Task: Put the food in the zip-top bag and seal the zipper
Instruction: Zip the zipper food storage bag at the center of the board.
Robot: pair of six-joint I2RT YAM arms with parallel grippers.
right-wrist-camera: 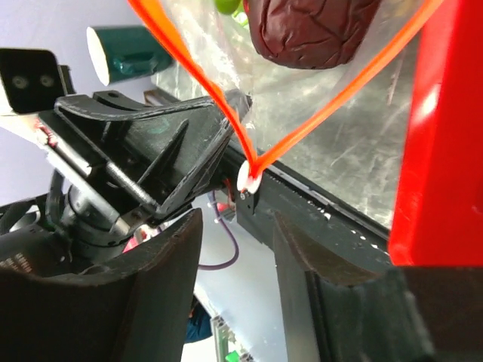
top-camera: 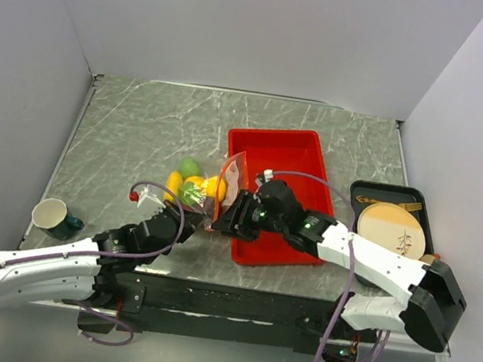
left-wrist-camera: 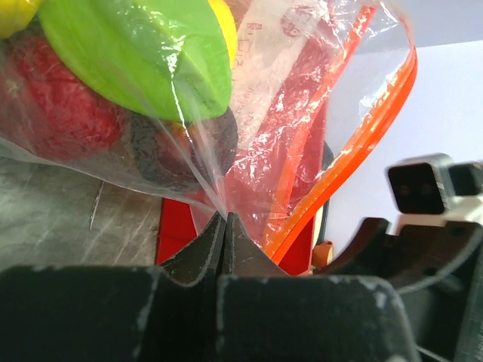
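Two tools share this step. My left tool (left-wrist-camera: 225,226) is pressed together on a pinch of clear film of the zip-top bag (top-camera: 229,179), low in the middle of the left wrist view. My right tool (right-wrist-camera: 235,226) stands with its jaws apart and clamped on nothing.

I judge the food (top-camera: 189,183) to be in the bag already, since green and red pieces show behind the film, so the zipper (right-wrist-camera: 189,68) is what is left.

To seal it well, I should hold the film taut with the left tool. The right tool should rise until the white tip (right-wrist-camera: 249,177) sits squarely between its jaws. It should then close on both strips together and slide along them away from that end, without catching loose film.

In the right wrist view the white tip sits near the centre of the frame, just above the gap between my jaws and touching neither. From it the two orange strips run in a V to the upper left and upper right, so the mouth is open. In the top view the bag stands in the middle of the frame, between the two tools, at the left edge of the red tray (top-camera: 290,152), with the food bulging leftward over the surface (top-camera: 142,122).
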